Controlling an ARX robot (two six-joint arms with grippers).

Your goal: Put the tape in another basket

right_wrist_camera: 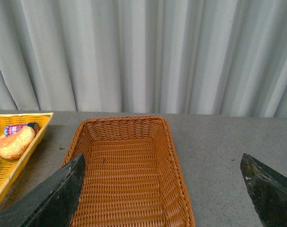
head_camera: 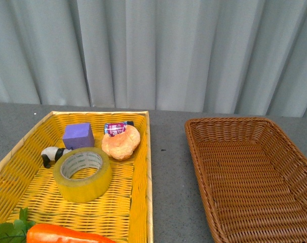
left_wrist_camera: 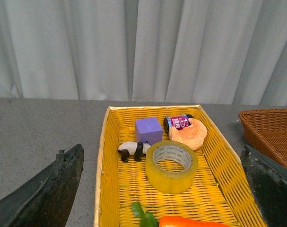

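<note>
The tape [head_camera: 83, 190], a yellowish roll with a white printed core, lies flat in the middle of the yellow basket [head_camera: 139, 177]. It also shows in the left wrist view [left_wrist_camera: 172, 180]. The dark brown wicker basket [head_camera: 220, 134] stands empty to the right of the yellow one, with a strip of table between them. My left gripper [left_wrist_camera: 161, 148] is open, held back from and above the yellow basket, with the tape between its fingers [left_wrist_camera: 53, 189] in view. My right gripper [right_wrist_camera: 162, 156] is open and empty, held back from and higher than the brown basket [right_wrist_camera: 120, 175]. Neither gripper shows in the front view.
The yellow basket also holds a purple cube [head_camera: 78, 135], a panda toy [head_camera: 53, 154], a bread roll [head_camera: 121, 142], a small can [head_camera: 115, 127] and an orange vegetable [head_camera: 67, 234] with green leaves. The grey table [head_camera: 167, 167] ends at a pale curtain [head_camera: 158, 50].
</note>
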